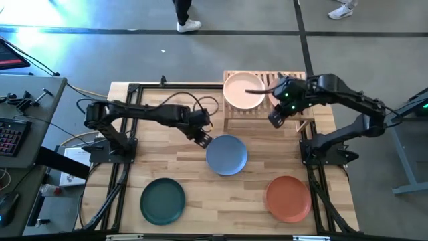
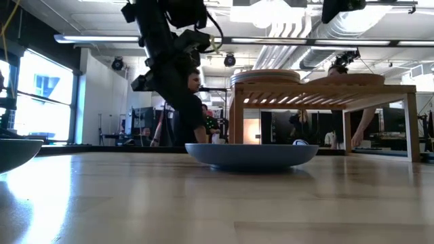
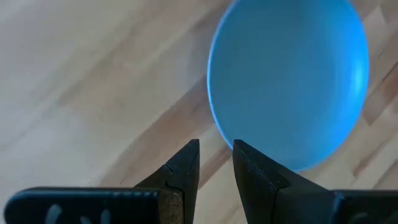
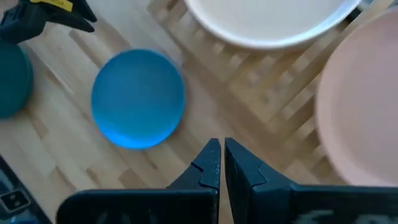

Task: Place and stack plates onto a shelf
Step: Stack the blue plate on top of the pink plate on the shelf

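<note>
Left hand (image 1: 204,138): you have it hovering just beside the blue plate's (image 1: 227,154) rim, on its left side, empty, with its fingers (image 3: 183,171) drawn nearly together and only a thin slit between them; that narrow gap suits pinching a low rim.
Blue plate: lies flat on the tabletop (image 1: 180,164), just in front of the shelf (image 1: 235,115); being the plate nearest the shelf, it is likely your next pick.
Right hand (image 1: 275,119): you hold it over the shelf, empty, fingers closed; it looks like waiting after a placement.
Shelf: carries a cream plate (image 1: 244,90) on one half and a pale pink plate (image 4: 364,106) on the other, under the right hand, so new plates must stack on these.
Dark green plate (image 1: 162,201): on the tabletop, well apart from the shelf, at the near edge.
Terracotta plate (image 1: 288,198): also at the near edge, well apart from the shelf.
Risk: a thin rim may slip from so shallow a pinch.
</note>
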Controlling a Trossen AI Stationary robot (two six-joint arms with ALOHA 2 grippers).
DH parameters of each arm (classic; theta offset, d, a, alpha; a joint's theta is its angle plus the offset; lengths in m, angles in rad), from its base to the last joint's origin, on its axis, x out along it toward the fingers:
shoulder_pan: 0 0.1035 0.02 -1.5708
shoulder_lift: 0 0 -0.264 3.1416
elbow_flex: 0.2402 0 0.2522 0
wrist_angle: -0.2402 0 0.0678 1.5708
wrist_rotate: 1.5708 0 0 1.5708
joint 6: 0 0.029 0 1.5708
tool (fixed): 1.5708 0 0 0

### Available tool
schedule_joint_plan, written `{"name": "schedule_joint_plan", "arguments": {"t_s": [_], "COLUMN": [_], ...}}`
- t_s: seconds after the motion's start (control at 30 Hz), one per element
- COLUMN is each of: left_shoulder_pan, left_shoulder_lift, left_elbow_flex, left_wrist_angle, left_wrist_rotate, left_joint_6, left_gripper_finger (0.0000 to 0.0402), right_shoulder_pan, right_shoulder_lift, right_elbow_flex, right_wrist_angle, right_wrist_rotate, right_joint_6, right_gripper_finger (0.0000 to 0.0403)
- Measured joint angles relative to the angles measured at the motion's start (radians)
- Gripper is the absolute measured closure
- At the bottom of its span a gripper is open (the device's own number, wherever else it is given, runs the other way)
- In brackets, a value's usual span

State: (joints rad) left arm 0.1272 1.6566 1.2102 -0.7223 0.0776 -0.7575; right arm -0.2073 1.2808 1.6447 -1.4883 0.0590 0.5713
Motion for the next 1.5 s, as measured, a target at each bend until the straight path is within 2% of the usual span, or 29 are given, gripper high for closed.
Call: {"name": "schedule_joint_plan", "arguments": {"t_s": [0.3,0.53,0.77,1.1,1.5], "left_shoulder_pan": [-0.039,-0.043,-0.046,-0.046,-0.049], "left_shoulder_lift": [0.094,0.148,0.205,0.221,0.268], "left_elbow_flex": [0.000,-0.001,-0.002,-0.001,0.000], "left_wrist_angle": [0.102,0.103,0.157,0.176,0.206], "left_wrist_rotate": [-0.001,-0.001,0.000,-0.043,-0.033], "left_joint_6": [-0.009,-0.026,-0.026,-0.027,-0.026], "left_gripper_finger": [0.0316,0.0316,0.0316,0.0316,0.0316], "right_shoulder_pan": [0.124,0.213,0.282,0.321,0.321], "right_shoulder_lift": [0.000,0.000,0.000,0.000,0.000], "right_elbow_flex": [-0.081,-0.139,-0.151,-0.151,-0.151], "right_wrist_angle": [0.004,0.017,0.051,0.112,0.119], "right_wrist_rotate": [-0.005,-0.004,0.001,0.002,0.008], "right_joint_6": [0.129,0.215,0.244,0.244,0.243], "right_gripper_finger": [0.0402,0.0402,0.0402,0.0402,0.0402]}}
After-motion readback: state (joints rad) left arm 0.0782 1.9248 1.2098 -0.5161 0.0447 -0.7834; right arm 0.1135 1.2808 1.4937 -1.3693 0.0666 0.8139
